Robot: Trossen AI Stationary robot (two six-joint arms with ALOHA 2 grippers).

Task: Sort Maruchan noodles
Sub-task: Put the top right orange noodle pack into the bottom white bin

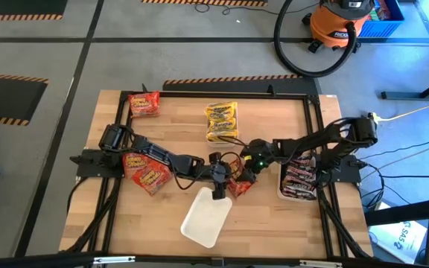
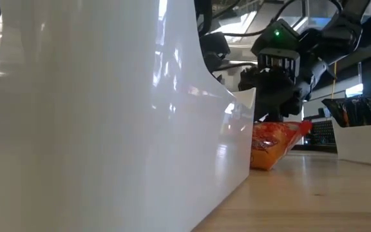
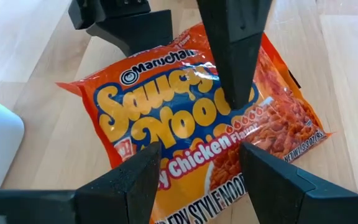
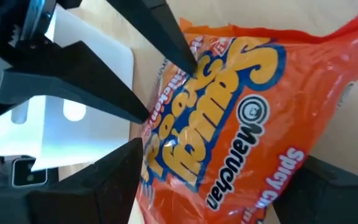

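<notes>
Both grippers — left gripper (image 1: 219, 186), right gripper (image 1: 246, 173) — jaws spread over orange packet (image 3: 210, 124), beside white tray (image 1: 205, 216)

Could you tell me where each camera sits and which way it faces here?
High: overhead, straight down on the table; both arms.
Low: table height, behind the white tray; one gripper over the orange packet.
Left wrist: over the packet; left gripper open.
Right wrist: same packet; right gripper open.
All four share that packet.

**Surfaces and materials**

Table (image 1: 274, 216): pale wood planks, matt, visible grain. Orange noodle packet (image 3: 210, 124): crinkly plastic film, glossy, printed. White tray (image 2: 108, 116): smooth plastic, glossy, reflective. Left gripper (image 3: 197, 171) fingers: matt black plastic.
</notes>
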